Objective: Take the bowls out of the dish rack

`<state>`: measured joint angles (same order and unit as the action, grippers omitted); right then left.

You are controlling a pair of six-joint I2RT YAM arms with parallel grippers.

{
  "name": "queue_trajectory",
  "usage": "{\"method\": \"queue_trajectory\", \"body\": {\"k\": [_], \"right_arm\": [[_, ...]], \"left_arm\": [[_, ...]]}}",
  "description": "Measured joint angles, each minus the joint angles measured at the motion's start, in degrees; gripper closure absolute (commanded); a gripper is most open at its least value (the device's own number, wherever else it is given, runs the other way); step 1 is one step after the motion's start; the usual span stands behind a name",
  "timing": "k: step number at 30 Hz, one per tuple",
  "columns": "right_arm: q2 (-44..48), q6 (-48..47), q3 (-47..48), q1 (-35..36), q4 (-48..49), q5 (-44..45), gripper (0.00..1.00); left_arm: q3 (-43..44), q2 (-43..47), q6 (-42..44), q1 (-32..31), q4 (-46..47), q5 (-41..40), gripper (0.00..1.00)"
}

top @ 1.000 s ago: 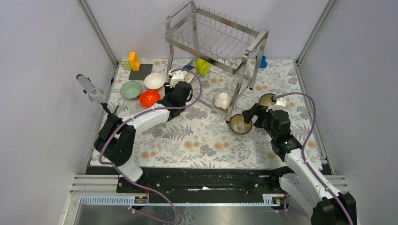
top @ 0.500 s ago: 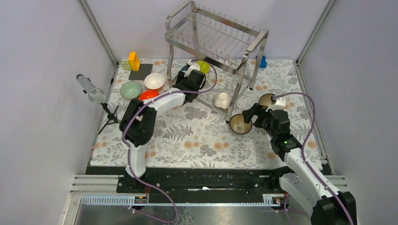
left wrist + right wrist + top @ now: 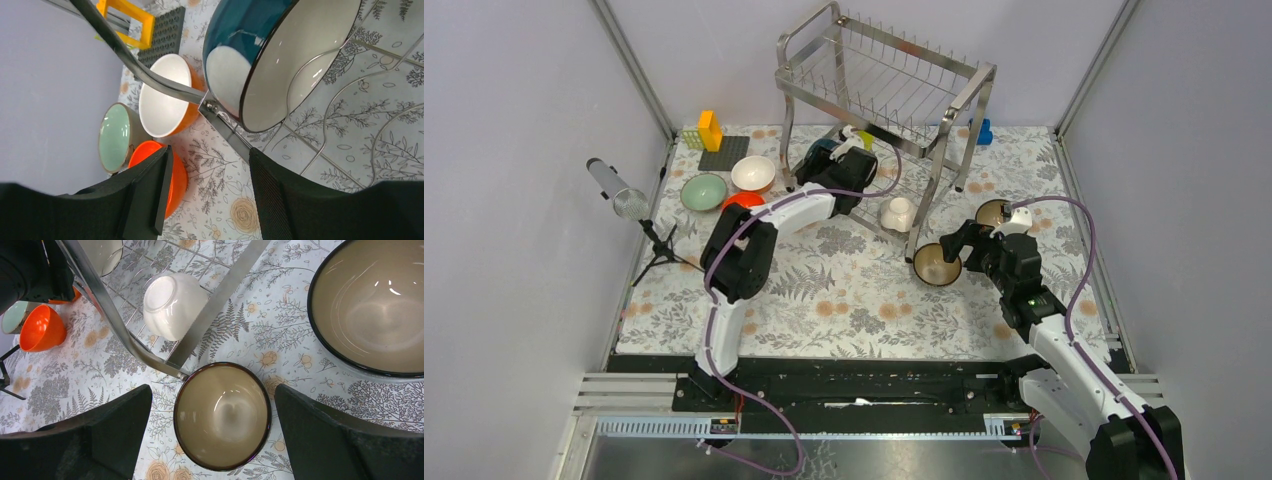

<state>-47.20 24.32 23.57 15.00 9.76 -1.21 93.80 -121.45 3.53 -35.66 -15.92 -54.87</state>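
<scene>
Left gripper (image 3: 207, 192), jaws spread and empty, sits just below the blue bowl (image 3: 260, 55) standing on edge in the dish rack (image 3: 879, 75)'s lower tier. Glazed, rigid, slippery, chippable; pinch its rim. Right gripper (image 3: 212, 432) spread over brown bowl (image 3: 222, 415).

- In the top external view the left gripper (image 3: 849, 150) lies under the dish rack (image 3: 879, 95), its fingertips showing beside the rack's left leg.
- The yellow-green bowl (image 3: 865, 139) shows only as a sliver past the wrist.
- The orange-red bowl (image 3: 742, 200) is half covered by the left arm.
- The blue block (image 3: 985, 131) is mostly in view beside a rack leg.
- In the left wrist view the blue bowl (image 3: 270, 55) is cut off at the top edge.
- In the right wrist view the larger brown-gold bowl (image 3: 372, 305) runs off the right edge; a pale bowl (image 3: 102, 252) at the top is probably white, too little showing.
</scene>
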Motion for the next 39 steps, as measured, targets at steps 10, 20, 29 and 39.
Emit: {"method": "queue_trajectory", "body": {"k": [10,20,29,39], "right_arm": [[0.22,-0.02,-0.09,0.00,0.02,0.04,0.01],[-0.07,-0.02,-0.09,0.00,0.04,0.02,0.01],[-1.09,0.00,-0.09,0.00,0.07,0.02,0.01],[-1.36,-0.02,-0.09,0.00,0.46,0.02,0.01]], "left_arm": [[4.26,-6.21,7.74,-0.61,4.39,-2.67,0.39],[4.85,-10.12,21.79,-0.61,21.07,-8.68,0.42],[4.85,-14.29,36.15,-0.59,38.64,-13.60,1.00],[1.46,-14.38,45.66,-0.92,51.52,-15.26,1.00]]}}
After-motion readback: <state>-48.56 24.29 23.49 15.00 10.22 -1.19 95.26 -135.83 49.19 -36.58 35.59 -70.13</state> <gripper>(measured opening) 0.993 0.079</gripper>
